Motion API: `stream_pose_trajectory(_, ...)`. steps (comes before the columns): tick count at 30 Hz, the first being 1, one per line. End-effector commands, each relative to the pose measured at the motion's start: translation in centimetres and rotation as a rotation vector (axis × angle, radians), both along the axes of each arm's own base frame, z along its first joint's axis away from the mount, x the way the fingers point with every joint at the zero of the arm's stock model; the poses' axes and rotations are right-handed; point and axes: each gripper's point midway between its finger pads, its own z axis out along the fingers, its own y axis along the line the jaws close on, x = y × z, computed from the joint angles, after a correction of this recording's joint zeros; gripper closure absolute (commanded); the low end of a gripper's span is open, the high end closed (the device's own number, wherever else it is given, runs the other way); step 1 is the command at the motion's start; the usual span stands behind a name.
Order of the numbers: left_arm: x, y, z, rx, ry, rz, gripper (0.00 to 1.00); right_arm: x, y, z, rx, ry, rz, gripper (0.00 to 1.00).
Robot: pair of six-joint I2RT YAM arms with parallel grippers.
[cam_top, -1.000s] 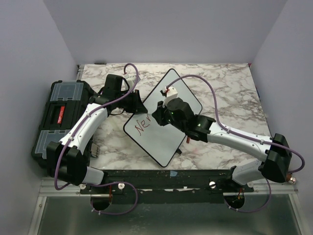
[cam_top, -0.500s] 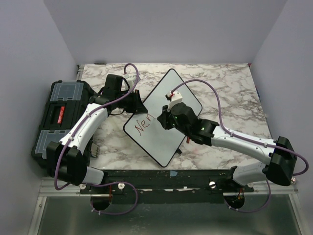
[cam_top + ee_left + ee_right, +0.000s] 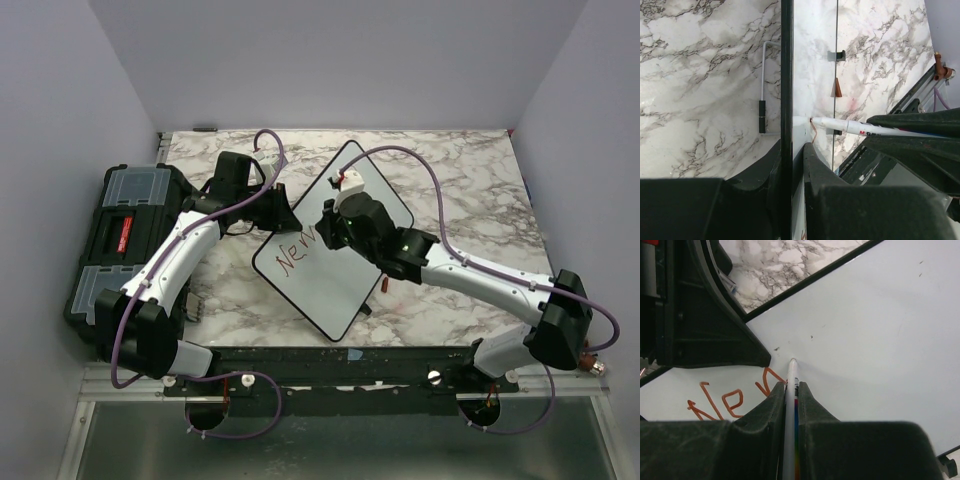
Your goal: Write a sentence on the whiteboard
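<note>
The whiteboard (image 3: 345, 270), white with a thin black frame, lies tilted at mid-table. Red lettering (image 3: 296, 252) on it reads "New"; it also shows in the right wrist view (image 3: 730, 401), its last letter partly hidden by the fingers. My left gripper (image 3: 283, 213) is shut on the board's left edge (image 3: 786, 75). My right gripper (image 3: 328, 232) is shut on a white marker (image 3: 791, 390), whose tip touches the board (image 3: 875, 340) right after the lettering. The marker also shows in the left wrist view (image 3: 860, 128).
A black toolbox (image 3: 115, 240) with clear lid compartments stands at the left edge of the marble table (image 3: 470, 190). A small black and metal piece (image 3: 762, 107) lies on the marble beside the board. Grey walls enclose the table on three sides.
The right gripper swung right and back left with the marker, and the last letter of "New" grew. The left arm and board have not moved.
</note>
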Motion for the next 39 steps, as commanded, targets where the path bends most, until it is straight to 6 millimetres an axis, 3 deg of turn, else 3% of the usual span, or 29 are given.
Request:
stream_pose_trajectory(1,0.5,1.5,-2.3,0.173,-0.084,-0.016,1.0,1.3,0.3,0.6,-0.043,-0.027,-0.016,0.99)
stream_pose_trajectory(5,0.5,1.5,-2.3,0.174,-0.086,-0.015,1.0,1.7,0.4,2.1,-0.046,-0.049,-0.014,0.99)
stream_pose_trajectory(14,0.4,1.6,-2.1,0.173,-0.093,-0.013,1.0,1.2,-0.9,7.9,0.024,-0.118,-0.026,0.99)
stream_pose_trajectory(21,0.6,2.0,-1.8,0.186,-0.122,0.005,1.0,0.6,-3.1,9.6,0.038,-0.152,-0.066,0.99)
stream_pose_trajectory(26,0.6,2.2,-1.5,0.188,-0.144,0.011,1.0,-0.9,-4.2,8.5,0.055,-0.123,-0.041,0.99)
stream_pose_trajectory(33,0.4,2.4,-1.5,0.192,-0.164,0.016,1.0,-3.5,-5.4,4.8,0.02,-0.046,0.031,0.99)
stream_pose_trajectory(39,0.4,2.2,-1.9,0.194,-0.148,0.008,1.0,-5.6,-5.1,3.9,0.054,0.008,0.121,0.99)
